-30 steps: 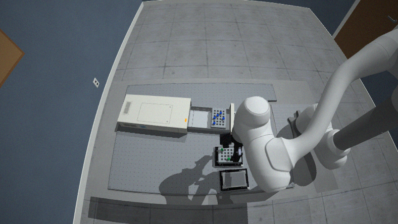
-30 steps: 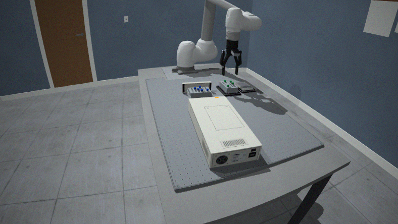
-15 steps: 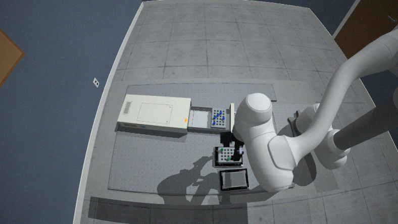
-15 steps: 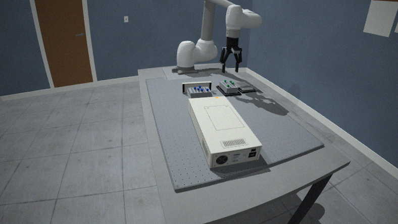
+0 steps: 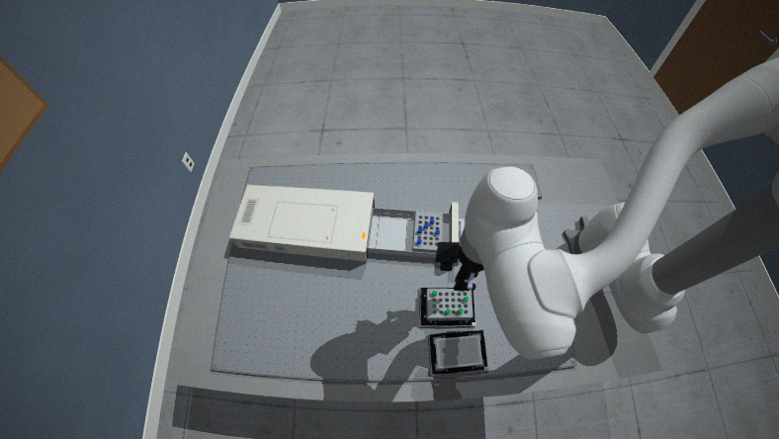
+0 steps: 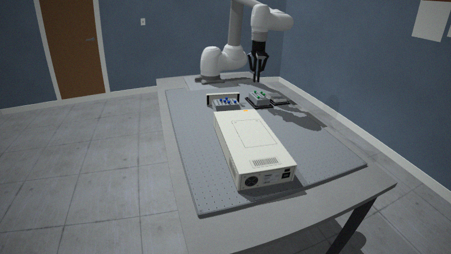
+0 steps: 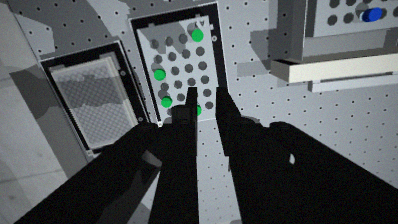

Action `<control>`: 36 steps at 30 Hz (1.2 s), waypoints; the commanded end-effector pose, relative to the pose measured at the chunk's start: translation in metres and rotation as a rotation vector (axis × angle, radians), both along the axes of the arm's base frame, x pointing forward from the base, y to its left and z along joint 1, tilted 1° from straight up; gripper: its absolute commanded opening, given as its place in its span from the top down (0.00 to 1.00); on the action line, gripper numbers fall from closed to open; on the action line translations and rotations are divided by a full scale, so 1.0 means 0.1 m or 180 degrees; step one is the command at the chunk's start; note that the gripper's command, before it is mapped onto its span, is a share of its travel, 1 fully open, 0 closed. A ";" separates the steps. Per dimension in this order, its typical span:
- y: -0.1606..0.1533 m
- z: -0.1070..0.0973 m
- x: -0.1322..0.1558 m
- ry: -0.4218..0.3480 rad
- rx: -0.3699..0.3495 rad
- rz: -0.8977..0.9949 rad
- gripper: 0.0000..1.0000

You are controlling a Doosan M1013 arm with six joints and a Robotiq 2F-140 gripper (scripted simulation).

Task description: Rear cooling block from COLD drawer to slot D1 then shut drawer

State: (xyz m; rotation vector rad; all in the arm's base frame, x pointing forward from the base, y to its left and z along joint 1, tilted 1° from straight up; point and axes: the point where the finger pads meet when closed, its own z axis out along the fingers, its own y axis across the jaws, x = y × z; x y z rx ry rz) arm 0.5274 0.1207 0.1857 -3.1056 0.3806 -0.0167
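Note:
The rear cooling block (image 5: 448,304) (image 6: 259,98) (image 7: 176,75), grey with green-capped tubes in its bores, sits flat in deck slot D1 (image 5: 422,322). The front block (image 5: 427,230) (image 6: 225,103), with blue-capped tubes, sits in the drawer (image 5: 389,233) of the cooler COLD (image 5: 304,220) (image 6: 252,138). The drawer is pulled out and its rear place is bare. COLD's orange lamp (image 5: 363,234) (image 6: 245,110) is lit. My gripper (image 5: 469,283) (image 6: 257,78) (image 7: 206,101) hangs well above the deck, between the drawer's handle plate (image 5: 454,220) (image 7: 340,70) and the D1 block. Its fingers are partly open, with nothing between them.
Deck slot D2 (image 5: 458,351) (image 6: 277,98) (image 7: 92,97) lies just beyond D1, with a flat grey insert in a black frame. The arm's base (image 6: 221,61) stands at the far end of the table. The perforated deck plate (image 5: 304,321) carries everything.

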 end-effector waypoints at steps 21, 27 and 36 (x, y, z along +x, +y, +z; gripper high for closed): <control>-0.75 -0.05 -0.39 0.0014 0.0020 -0.1804 0.90; -0.89 -0.06 -0.47 0.0017 0.0025 -0.2144 0.90; -1.21 -0.09 -0.64 0.0026 0.0035 -0.2907 0.90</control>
